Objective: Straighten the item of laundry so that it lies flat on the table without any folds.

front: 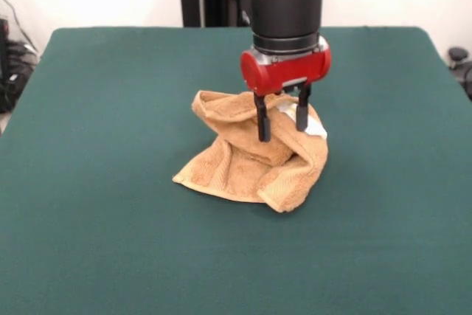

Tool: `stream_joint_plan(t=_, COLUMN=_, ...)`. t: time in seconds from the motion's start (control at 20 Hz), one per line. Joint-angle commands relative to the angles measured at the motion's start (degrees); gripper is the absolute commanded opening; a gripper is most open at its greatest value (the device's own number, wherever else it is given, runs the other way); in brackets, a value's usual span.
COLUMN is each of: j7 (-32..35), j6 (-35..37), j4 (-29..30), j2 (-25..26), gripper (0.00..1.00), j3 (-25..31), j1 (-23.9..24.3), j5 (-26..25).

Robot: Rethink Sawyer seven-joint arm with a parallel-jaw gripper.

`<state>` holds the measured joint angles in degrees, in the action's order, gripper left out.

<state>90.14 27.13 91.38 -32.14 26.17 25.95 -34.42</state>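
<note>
The claw (282,129) hangs over the middle of the table (88,182), prongs fully parted astride a raised fold of the crumpled towel (254,164), apparently to pinch it and pull it flat.

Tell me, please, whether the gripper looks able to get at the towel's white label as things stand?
Probably yes: the gripper hangs over the crumpled towel with its fingers apart, and the white label lies exposed right beside one finger, nothing covering it.

Green table (110,241) open all round; 1 crumpled towel (251,167) (seemingly heaped) obstructs centre.
</note>
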Motion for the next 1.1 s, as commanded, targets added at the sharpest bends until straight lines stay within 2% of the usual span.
stream_joint_plan(t=0.05, j7=-16.4, j6=13.4, j4=-0.9, j2=4.2, gripper=1.0, j3=7.1, j1=0.3, j5=-1.1)
stream_joint_plan(t=0.2, j7=-15.4, j6=13.9, j4=-0.5, j2=5.1, gripper=1.0, j3=7.3, j1=0.9, j5=-0.9)
stream_joint_plan(t=0.45, j7=-15.7, j6=14.2, j4=0.3, j2=5.9, gripper=1.0, j3=6.9, j1=1.2, j5=-3.5)
stream_joint_plan(t=0.7, j7=-14.2, j6=11.4, j4=1.9, j2=6.3, gripper=1.0, j3=6.4, j1=1.2, j5=-5.4)
stream_joint_plan(t=0.75, j7=-11.9, j6=12.6, j4=2.0, j2=5.9, gripper=0.0, j3=5.0, j1=0.5, j5=-4.6)
stream_joint_plan(t=0.95, j7=-14.3, j6=13.7, j4=5.1, j2=3.6, gripper=0.0, j3=6.6, j1=1.3, j5=-4.2)
stream_joint_plan(t=1.1, j7=-12.8, j6=14.0, j4=7.8, j2=0.8, gripper=0.0, j3=7.0, j1=1.3, j5=-2.9)
